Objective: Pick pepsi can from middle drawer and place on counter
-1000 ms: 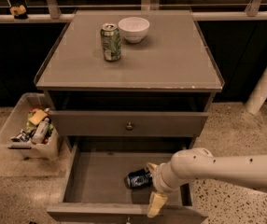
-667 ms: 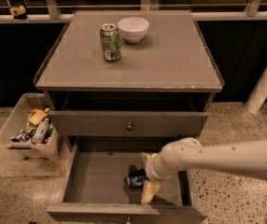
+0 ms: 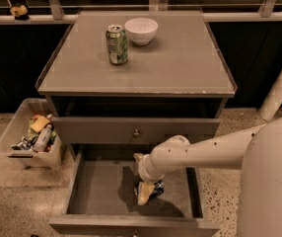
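Observation:
The pepsi can [image 3: 154, 188], dark blue, lies on its side on the floor of the open middle drawer [image 3: 99, 189], right of centre. My gripper [image 3: 141, 176] reaches into the drawer from the right on a white arm. Its two tan fingers are spread apart, one toward the back of the drawer and one [image 3: 144, 195] right at the can's left side, partly covering it. The can rests on the drawer floor. The counter [image 3: 180, 58] is the grey top of the cabinet above.
A green patterned can [image 3: 117, 44] and a white bowl [image 3: 141, 30] stand at the back left of the counter. The upper drawer front [image 3: 136, 130] is behind the arm. A plastic bin of snacks [image 3: 30, 137] sits on the floor at the left. A white pillar [image 3: 281, 85] slants at the right.
The arm has swung left and deeper into the drawer, and the gripper now sits over the can's left side instead of to its right.

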Controlling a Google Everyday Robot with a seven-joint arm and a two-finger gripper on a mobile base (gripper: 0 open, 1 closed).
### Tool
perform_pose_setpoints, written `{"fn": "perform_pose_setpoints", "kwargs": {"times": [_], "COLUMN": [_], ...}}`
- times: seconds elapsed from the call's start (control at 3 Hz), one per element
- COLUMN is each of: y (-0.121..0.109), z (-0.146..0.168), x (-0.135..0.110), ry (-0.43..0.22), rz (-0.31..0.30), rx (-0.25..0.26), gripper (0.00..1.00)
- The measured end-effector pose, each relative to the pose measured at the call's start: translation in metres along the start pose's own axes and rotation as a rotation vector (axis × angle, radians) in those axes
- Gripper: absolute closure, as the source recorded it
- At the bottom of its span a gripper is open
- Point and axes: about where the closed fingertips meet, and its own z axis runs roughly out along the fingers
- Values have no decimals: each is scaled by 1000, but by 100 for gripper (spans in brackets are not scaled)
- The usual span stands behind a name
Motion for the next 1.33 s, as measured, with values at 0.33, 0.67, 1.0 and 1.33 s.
{"fn": "perform_pose_setpoints", "kwargs": {"times": [0.33, 0.67, 1.0, 1.33], "y": [3, 4, 4, 9], "z": [-1, -3, -3, 3], "x": [23, 32, 32, 36], "ry": [-5, -1, -1, -45], "rz": [1, -36, -36, -46], "rx": [-11, -9, -9, -17], "gripper": [0, 0, 0, 0]}}
